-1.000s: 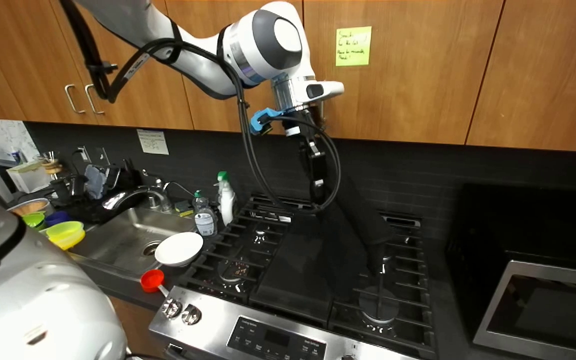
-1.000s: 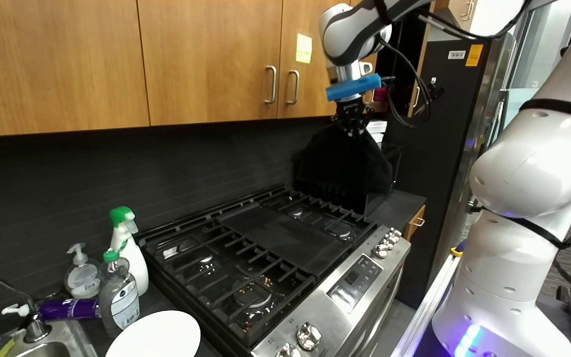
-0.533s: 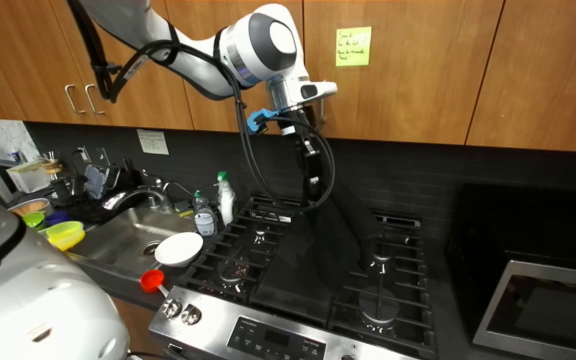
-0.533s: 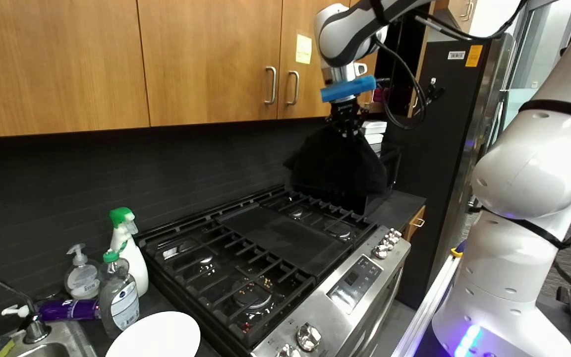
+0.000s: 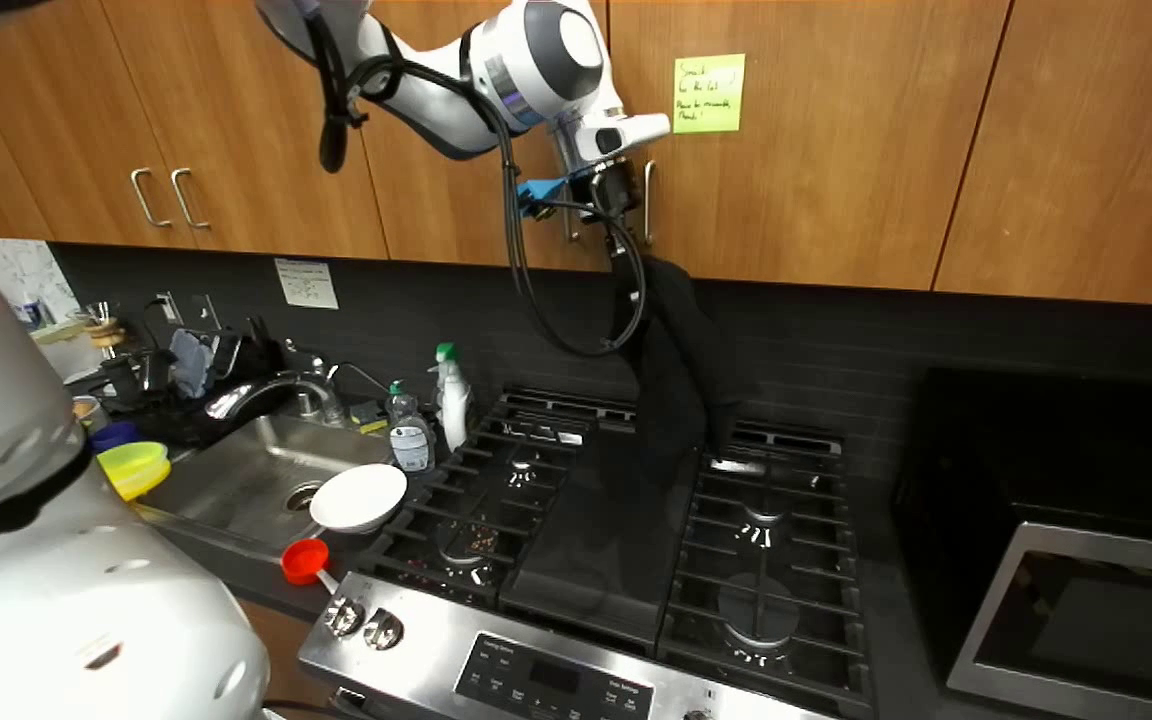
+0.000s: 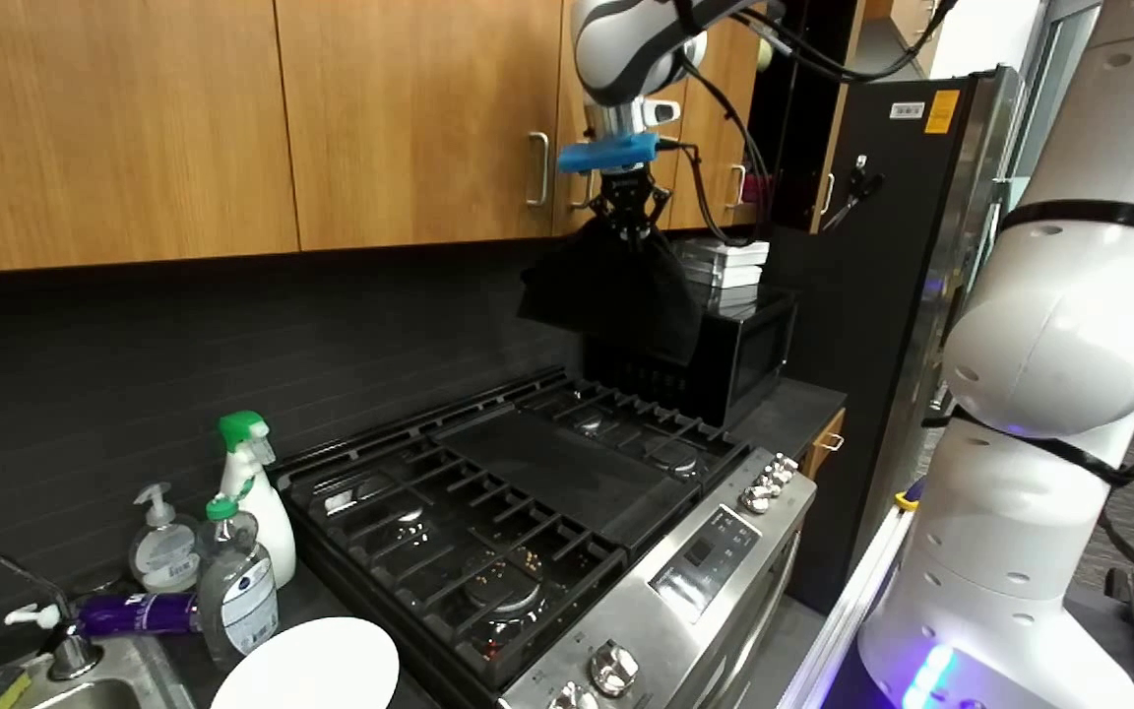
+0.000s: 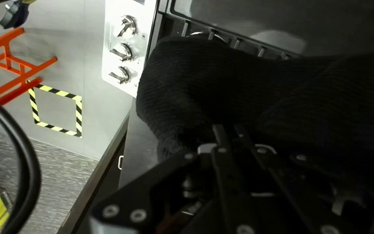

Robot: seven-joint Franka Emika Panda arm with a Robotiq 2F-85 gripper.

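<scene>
grip: your gripper is narrow, pinched on a bunch of black cloth; in the wrist view its ribbed folds fill roughly 11 to 3 o'clock. change in the last half second: both exterior views show you lifting the cloth toward 12 — with some slide toward 10 in an exterior view, so more of the microwave, at the cloth's 4 o'clock, is uncovered. position: the cloth hangs loose, apparently over the stove, whose middle lies near its 7 o'clock. the spray bottle at 8 and the white dish between 7 and 8 are well apart from it. meaning: your load looks fully airborne, with more height above the stove — less to snag, in my judgement, though the free lower edge could swing. whether it brushes the backsplash, you cannot tell from here.
</scene>
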